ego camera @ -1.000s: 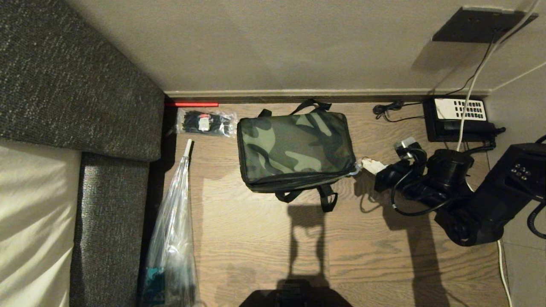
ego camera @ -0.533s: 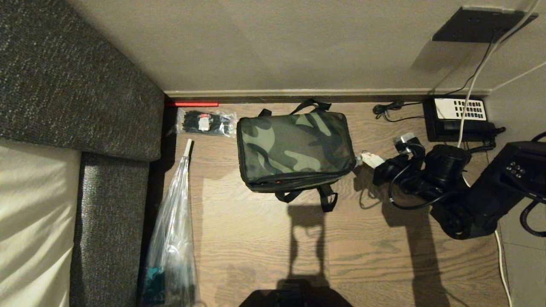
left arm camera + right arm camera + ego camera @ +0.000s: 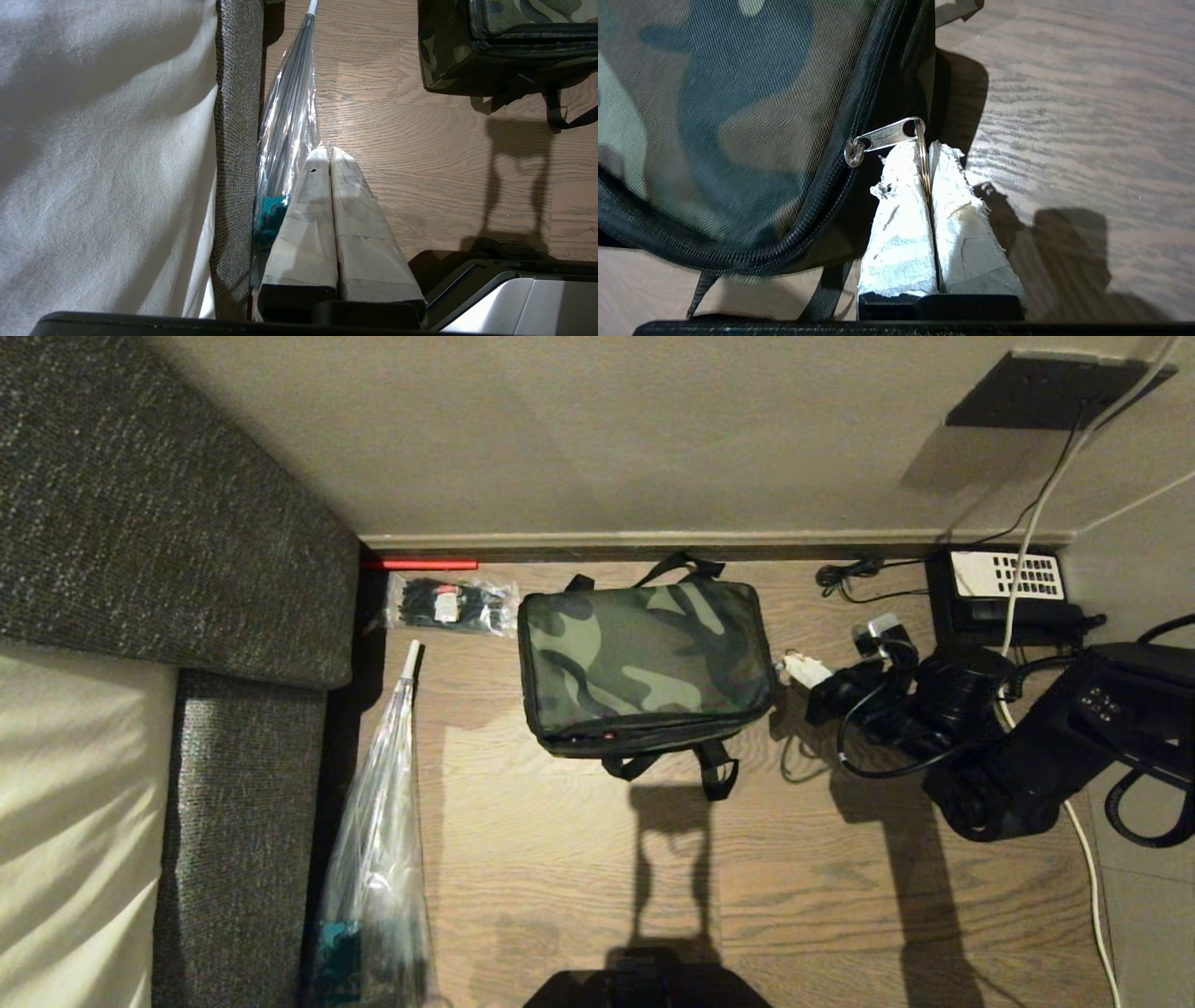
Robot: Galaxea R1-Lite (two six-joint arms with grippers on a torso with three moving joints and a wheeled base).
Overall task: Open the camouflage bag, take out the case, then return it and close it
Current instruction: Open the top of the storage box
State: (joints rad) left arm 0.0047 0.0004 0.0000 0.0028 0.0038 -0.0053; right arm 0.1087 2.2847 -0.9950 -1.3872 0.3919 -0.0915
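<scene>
Now the camouflage bag (image 3: 646,665) lies flat on the wooden floor (image 3: 579,868) at the centre of the head view, close under the wall. Its zip is open along the front edge and round the front right corner. The right gripper (image 3: 801,669), at the bag's right side, is clenched on the ring (image 3: 924,163) of the metal zip pull (image 3: 882,137). The left gripper (image 3: 326,156) has its fingers pressed together, holding nothing, over the floor beside a clear wrapped umbrella (image 3: 287,121) at the lower left.

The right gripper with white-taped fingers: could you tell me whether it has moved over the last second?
Yes: the right gripper moved along the bag's side toward the wall at the back.
</scene>
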